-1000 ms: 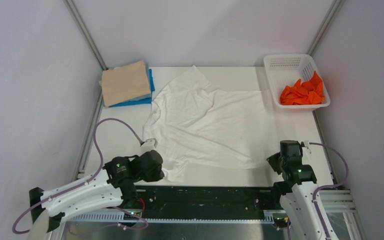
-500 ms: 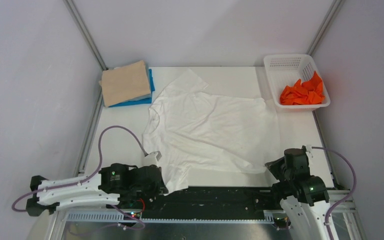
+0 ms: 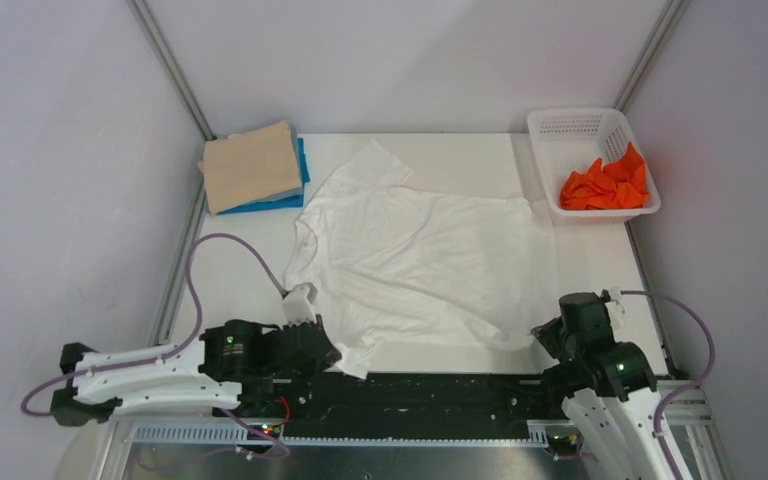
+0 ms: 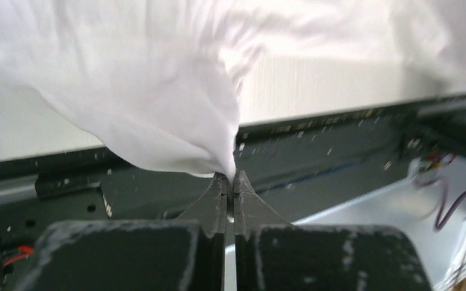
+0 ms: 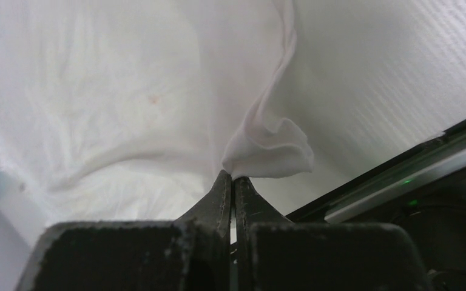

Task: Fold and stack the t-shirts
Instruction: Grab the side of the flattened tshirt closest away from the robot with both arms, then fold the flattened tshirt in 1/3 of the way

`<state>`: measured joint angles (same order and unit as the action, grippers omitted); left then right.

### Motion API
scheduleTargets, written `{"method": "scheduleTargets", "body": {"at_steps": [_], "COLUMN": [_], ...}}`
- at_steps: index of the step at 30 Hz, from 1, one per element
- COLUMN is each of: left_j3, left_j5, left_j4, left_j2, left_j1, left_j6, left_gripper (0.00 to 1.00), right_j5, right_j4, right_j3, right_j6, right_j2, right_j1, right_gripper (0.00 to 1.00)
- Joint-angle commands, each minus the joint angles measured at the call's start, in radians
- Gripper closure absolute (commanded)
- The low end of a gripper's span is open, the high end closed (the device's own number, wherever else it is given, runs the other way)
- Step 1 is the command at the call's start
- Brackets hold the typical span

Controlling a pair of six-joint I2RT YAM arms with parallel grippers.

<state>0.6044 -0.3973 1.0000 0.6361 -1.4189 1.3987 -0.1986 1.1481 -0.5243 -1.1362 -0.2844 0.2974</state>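
The white t-shirt [image 3: 420, 260] lies spread over the middle of the table [image 3: 460, 148], with its near hem pinched at two corners. At the shirt's seven o'clock the left gripper [image 4: 230, 179] has its jaws pressed together on a peak of the thin cloth, and at five o'clock the right gripper [image 5: 232, 177] is clamped just as tight on a small bunched fold. At the table's eleven o'clock the beige-tan t-shirt [image 3: 250, 165] sits folded on the blue t-shirt [image 3: 272, 205], and at one o'clock the orange t-shirt [image 3: 605, 185] lies crumpled in the white basket [image 3: 570, 116].
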Motion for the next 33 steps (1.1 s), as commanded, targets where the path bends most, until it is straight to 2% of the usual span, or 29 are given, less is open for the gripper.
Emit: {"method": "scheduleTargets", "body": {"at_steps": [1, 6, 12, 17, 25, 33], "left_j3": [0.036, 0.08, 0.131, 0.157, 0.263, 0.398], "left_j5": [-0.09, -0.065, -0.016, 0.058, 0.047, 0.054], "left_j4": [-0.097, -0.167, -0.252, -0.321, -0.376, -0.446], "left_j2": [-0.02, 0.027, 0.078, 0.145, 0.259, 0.505], "left_j1": [0.153, 0.342, 0.577, 0.732, 0.869, 0.939], "left_j6": [-0.166, -0.318, -0.466, -0.535, -0.628, -0.714], "left_gripper": [1.0, 1.0, 1.0, 1.0, 1.0, 1.0], "right_j5": [-0.068, -0.076, -0.062, -0.006, 0.038, 0.026], "right_j4": [-0.042, -0.151, -0.219, -0.305, -0.386, -0.439], "right_j3": [-0.019, -0.021, -0.085, -0.113, -0.197, -0.27], "right_j6": [0.046, 0.091, 0.214, 0.281, 0.345, 0.377], "right_j2": [-0.12, -0.256, -0.397, -0.494, -0.665, -0.816], "right_j1": [-0.015, -0.047, -0.152, -0.191, -0.192, -0.206], "right_gripper": [1.0, 0.98, 0.98, 0.99, 0.98, 0.95]}}
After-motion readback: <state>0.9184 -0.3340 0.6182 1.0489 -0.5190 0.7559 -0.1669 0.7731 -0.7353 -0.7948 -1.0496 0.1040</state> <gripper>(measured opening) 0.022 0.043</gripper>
